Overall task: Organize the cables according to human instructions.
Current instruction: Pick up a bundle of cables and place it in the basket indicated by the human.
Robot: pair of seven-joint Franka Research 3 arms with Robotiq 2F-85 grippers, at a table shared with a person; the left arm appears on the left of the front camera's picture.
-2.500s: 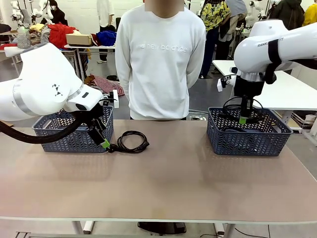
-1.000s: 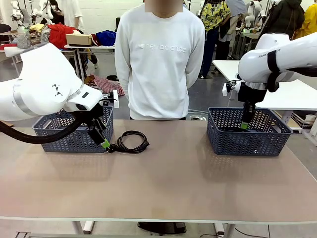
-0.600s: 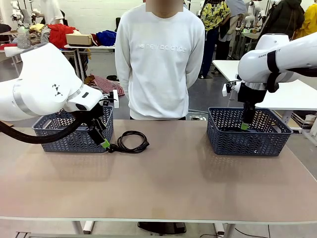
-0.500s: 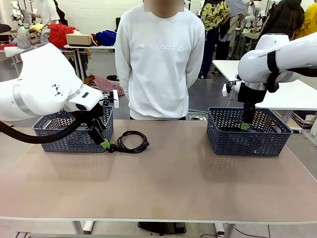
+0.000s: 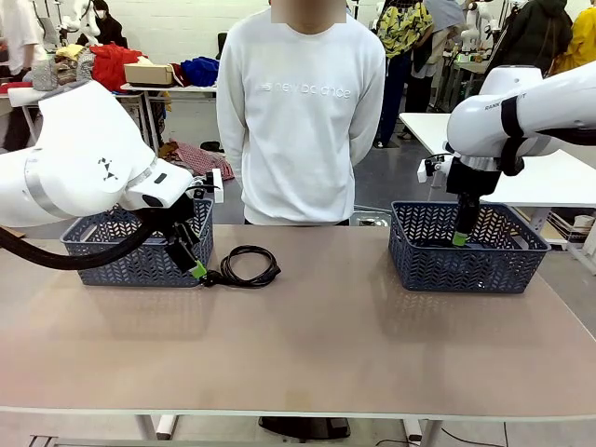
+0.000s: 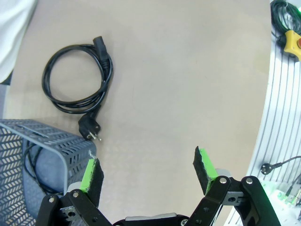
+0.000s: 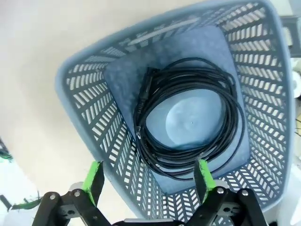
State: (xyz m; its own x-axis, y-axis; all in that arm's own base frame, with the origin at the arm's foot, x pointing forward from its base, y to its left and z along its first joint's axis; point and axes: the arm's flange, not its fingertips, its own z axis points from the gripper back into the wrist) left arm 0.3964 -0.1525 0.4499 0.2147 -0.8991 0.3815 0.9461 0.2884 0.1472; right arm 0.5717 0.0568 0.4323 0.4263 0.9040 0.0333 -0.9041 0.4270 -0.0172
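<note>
White rounded arms (image 5: 84, 158), black hose, black hands with green finger pads (image 6: 204, 165).

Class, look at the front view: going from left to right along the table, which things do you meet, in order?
Left basket → left gripper → coiled cable on the table → right basket, with the right gripper above it.

The table (image 5: 307, 345) is viewed from the robot's side, facing the person (image 5: 303, 112). The coiled cable (image 6: 77, 84) beside the left basket (image 6: 28, 160) is seen from above and shared; the right basket (image 7: 178, 117) is viewed steeply downward.
</note>
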